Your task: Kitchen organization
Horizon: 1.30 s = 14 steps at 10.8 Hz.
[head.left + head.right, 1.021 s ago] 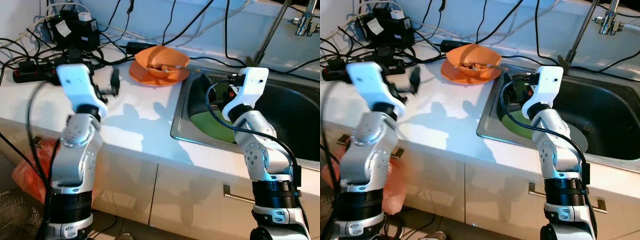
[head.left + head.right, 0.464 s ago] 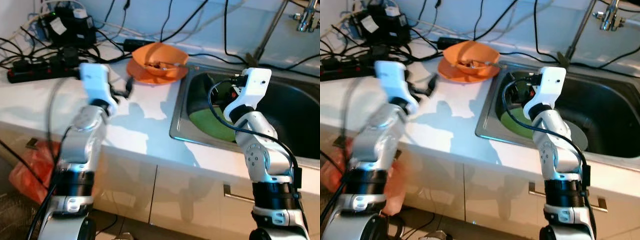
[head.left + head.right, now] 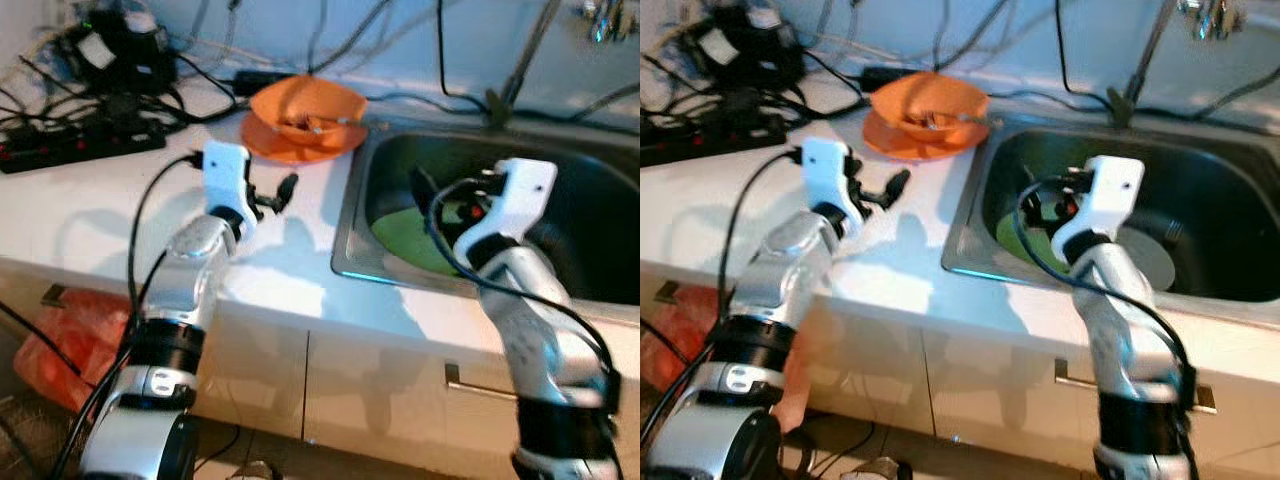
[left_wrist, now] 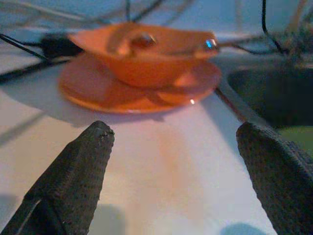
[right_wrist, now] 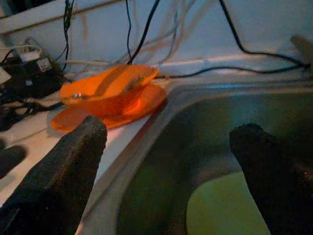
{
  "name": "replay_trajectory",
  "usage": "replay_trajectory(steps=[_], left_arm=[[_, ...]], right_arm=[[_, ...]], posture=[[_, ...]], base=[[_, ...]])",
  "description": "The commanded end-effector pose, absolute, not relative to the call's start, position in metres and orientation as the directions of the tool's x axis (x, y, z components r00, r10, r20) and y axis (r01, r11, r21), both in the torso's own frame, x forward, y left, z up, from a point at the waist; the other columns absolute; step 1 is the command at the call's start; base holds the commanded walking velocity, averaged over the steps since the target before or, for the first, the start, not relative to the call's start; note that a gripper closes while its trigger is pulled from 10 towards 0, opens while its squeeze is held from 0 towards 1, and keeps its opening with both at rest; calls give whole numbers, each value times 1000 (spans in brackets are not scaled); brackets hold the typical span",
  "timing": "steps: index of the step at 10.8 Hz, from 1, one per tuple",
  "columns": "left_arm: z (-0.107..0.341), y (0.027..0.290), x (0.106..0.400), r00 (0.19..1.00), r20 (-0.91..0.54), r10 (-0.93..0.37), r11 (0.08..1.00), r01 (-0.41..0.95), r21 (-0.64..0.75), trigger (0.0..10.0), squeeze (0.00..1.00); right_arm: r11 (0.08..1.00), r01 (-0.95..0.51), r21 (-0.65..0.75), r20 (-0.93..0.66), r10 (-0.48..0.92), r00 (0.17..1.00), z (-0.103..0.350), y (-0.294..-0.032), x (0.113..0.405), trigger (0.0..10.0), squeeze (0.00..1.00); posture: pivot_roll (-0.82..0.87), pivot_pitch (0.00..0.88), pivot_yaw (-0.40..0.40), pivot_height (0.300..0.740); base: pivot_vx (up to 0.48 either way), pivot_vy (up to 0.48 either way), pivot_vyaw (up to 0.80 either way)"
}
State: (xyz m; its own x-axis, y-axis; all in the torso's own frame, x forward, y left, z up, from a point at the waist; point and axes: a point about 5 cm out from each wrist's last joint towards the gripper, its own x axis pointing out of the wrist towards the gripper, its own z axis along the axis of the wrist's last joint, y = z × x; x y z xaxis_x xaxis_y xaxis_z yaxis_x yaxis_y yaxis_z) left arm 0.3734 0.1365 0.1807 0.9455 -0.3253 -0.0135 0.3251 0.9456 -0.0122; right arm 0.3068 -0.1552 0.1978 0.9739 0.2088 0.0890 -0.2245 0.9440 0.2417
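Note:
An orange bowl [image 3: 305,105] with food scraps and a metal utensil stands on an orange plate [image 3: 283,150] at the back of the white counter, beside the sink [image 3: 345,255]. My left gripper [image 3: 275,194] hovers low over the counter just short of the plate, open, with nothing between its fingers [image 4: 73,176]. A green plate [image 3: 410,235] lies in the sink on its left side. Over that part of the sink my right gripper [image 3: 440,200] hangs open and empty, and its wrist view looks past the sink rim [image 5: 142,147] toward the orange bowl [image 5: 105,88].
Power strips and tangled black cables [image 3: 80,150] crowd the counter's back left. A faucet pipe [image 3: 525,55] rises behind the sink. A grey plate [image 3: 1155,255] lies in the basin. An orange bag [image 3: 60,345] hangs from a cabinet handle at left. Cabinet fronts with a handle [image 3: 470,385] are below.
My left arm has swung right and forward, bringing its gripper from the cables to just short of the orange plate. The camera has shifted; the right arm stays over the sink.

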Motion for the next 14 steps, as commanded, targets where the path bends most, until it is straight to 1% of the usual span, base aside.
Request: replay_trajectory(steps=[1, 2, 3, 4, 5, 6, 10, 14], left_arm=[[190, 130, 376, 934, 17, -358, 934, 357, 22, 10000, 0], [195, 126, 385, 926, 20, -376, 926, 375, 38, 10000, 0], [198, 124, 391, 925, 26, -380, 924, 378, 51, 10000, 0], [200, 124, 394, 924, 32, -380, 924, 378, 61, 10000, 0], [206, 125, 398, 925, 46, -378, 924, 374, 77, 10000, 0], [208, 128, 403, 932, 41, -361, 930, 357, 89, 10000, 0], [203, 147, 411, 958, -2, -288, 951, 286, 114, 10000, 0], [213, 151, 416, 963, -14, -269, 947, 267, 180, 10000, 0]], right_arm=[[939, -244, 242, 94, 227, 969, 201, -156, 301, 10000, 345], [930, -277, 243, 75, 267, 961, 200, -156, 297, 10000, 263], [907, -345, 242, 51, 343, 938, 199, -152, 290, 10000, 247], [885, -394, 247, 34, 399, 916, 198, -148, 283, 10000, 20], [847, -478, 233, 6, 490, 872, 195, -146, 271, 10000, 20], [833, -510, 215, -15, 525, 851, 194, -148, 262, 10000, 0], [820, -530, 216, -70, 555, 829, 192, -156, 238, 10000, 0], [819, -524, 234, -84, 554, 828, 193, -155, 227, 10000, 0]], posture=[[10, 127, 7, 740], [-8, 135, 15, 740], [-24, 141, 24, 740], [-24, 141, 24, 740], [-33, 146, 28, 740], [-38, 151, 29, 740], [-95, 174, 15, 740], [-137, 184, 17, 740]], base=[[0, 0, 0], [0, 0, 0], [0, 0, 0], [0, 0, 0], [0, 0, 0], [0, 0, 0], [0, 0, 0], [0, 0, 0]])
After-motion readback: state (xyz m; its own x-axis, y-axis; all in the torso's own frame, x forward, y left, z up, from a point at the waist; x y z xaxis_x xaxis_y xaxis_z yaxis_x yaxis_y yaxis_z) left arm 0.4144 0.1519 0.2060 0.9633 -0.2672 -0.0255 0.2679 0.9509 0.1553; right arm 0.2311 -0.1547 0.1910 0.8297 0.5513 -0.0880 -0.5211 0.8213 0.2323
